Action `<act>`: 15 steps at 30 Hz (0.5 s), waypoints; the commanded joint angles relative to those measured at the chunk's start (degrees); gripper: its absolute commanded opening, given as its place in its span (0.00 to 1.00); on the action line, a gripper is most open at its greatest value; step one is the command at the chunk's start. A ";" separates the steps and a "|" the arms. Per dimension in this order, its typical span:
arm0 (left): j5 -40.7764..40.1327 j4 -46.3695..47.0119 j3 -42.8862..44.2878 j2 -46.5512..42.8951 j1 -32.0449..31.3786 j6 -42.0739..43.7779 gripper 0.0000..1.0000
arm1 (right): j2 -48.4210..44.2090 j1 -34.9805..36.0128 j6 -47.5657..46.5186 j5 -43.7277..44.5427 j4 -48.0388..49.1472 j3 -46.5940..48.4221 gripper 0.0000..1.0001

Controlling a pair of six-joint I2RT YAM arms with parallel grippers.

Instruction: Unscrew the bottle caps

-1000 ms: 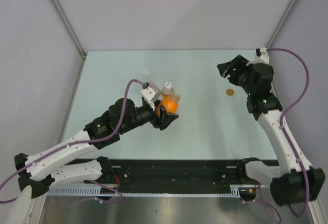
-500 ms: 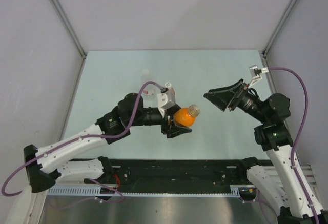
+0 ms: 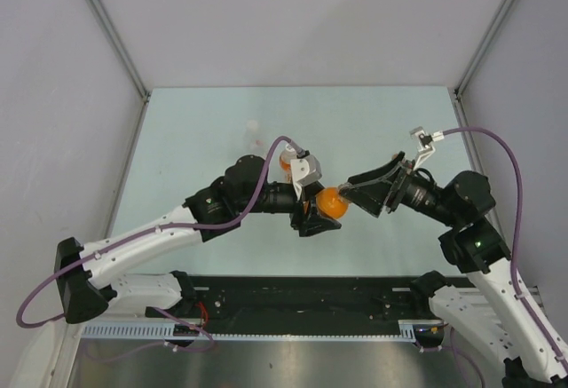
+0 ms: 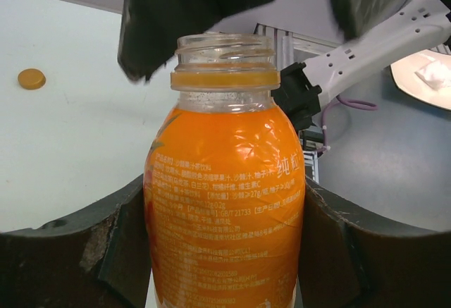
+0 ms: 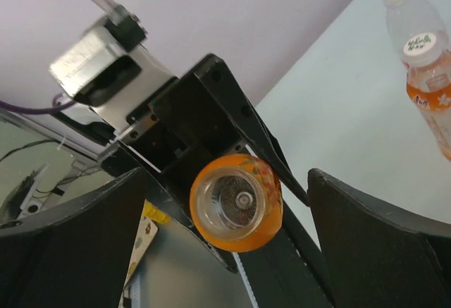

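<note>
One squat orange bottle (image 4: pixel 224 202), mouth open.

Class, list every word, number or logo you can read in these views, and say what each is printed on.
Squat orange bottle, label: rows of small Chinese print with digits, too fine and creased to quote.
Same label, right edge: two larger pale characters, the first 纯, the second not clear.
Orange-drink bottle, neck label: a green mark, too blurred to read.
Clear bottle: no text can be made out.
</note>
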 commanded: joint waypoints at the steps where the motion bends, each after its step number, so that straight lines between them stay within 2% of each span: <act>1: 1.34 1.91 2.96 0.43 0.18 0.87 0.00 | 1.21 5.61 -5.83 6.97 -5.10 2.59 1.00; 5: 1.78 1.91 3.14 1.04 0.18 0.70 0.00 | 2.27 11.14 -7.59 11.80 -5.73 2.86 0.94; 6: 1.78 1.91 3.14 1.13 0.18 0.61 0.00 | 2.62 11.68 -8.21 12.42 -5.64 3.03 0.85; 8: 1.87 1.91 2.87 1.05 0.18 0.43 0.00 | 2.88 12.47 -8.56 13.74 -5.90 3.12 0.75; 9: 1.78 2.00 2.70 1.04 0.18 0.52 0.00 | 3.06 12.82 -8.91 14.10 -5.90 3.12 0.63; 11: 1.78 1.91 2.52 0.61 0.18 0.61 0.03 | 3.06 13.00 -9.09 15.15 -6.08 3.21 0.51; 12: 1.35 1.74 2.43 0.52 0.18 0.78 0.05 | 2.89 13.18 -9.35 15.50 -5.99 3.21 0.36; 13: 0.91 1.56 2.43 0.34 0.18 0.87 0.09 | 2.88 13.18 -9.53 15.77 -6.08 3.30 0.28; 14: 0.29 1.39 2.52 0.17 0.18 0.96 0.27 | 2.88 13.18 -9.62 16.64 -6.25 3.47 0.22; 15: 0.03 0.51 2.70 -0.10 0.27 1.40 0.37 | 2.88 13.27 -9.79 17.08 -6.34 3.65 0.14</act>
